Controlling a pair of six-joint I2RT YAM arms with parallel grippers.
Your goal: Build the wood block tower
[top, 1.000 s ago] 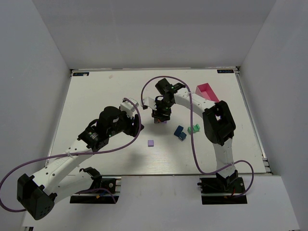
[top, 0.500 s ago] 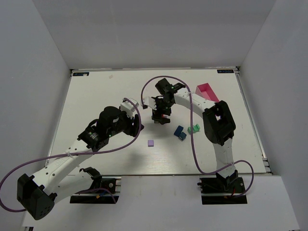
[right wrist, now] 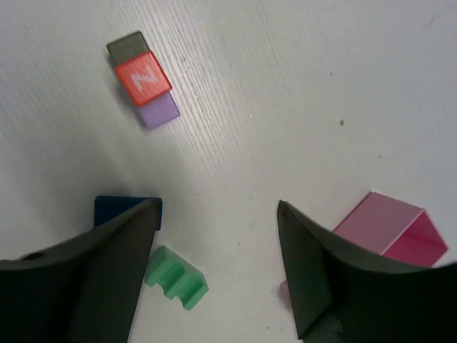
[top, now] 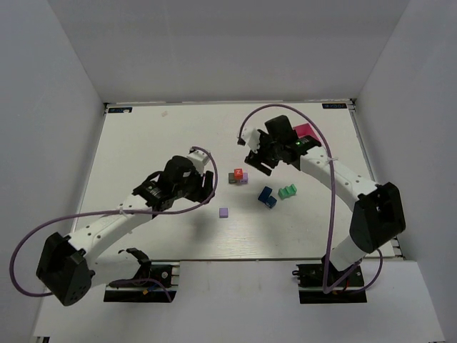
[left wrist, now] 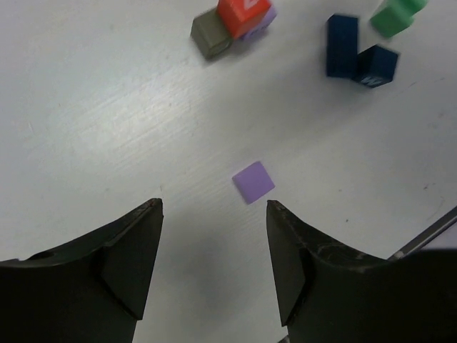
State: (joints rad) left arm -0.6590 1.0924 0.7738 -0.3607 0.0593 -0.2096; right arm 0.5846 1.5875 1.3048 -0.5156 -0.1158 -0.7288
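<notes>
The left pincer (left wrist: pixel 213 214) and right pincer (right wrist: pixel 216 211) both gape empty. The lilac block (left wrist: pixel 253 181) looks light, hard, slick: pinch its flat sides squarely.

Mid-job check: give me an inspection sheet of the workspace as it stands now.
Surface: white table, no spills seen.
Job's things: tower, red on top, grey and lilac showing beneath; loose lilac block; two blue blocks touching; green block.
Clutter: pink tray at far right.
Hands: left hand open, lilac block just ahead; right hand open, empty.
Cables: purple cables looped along both arms.
Surroundings: plain walls.
</notes>
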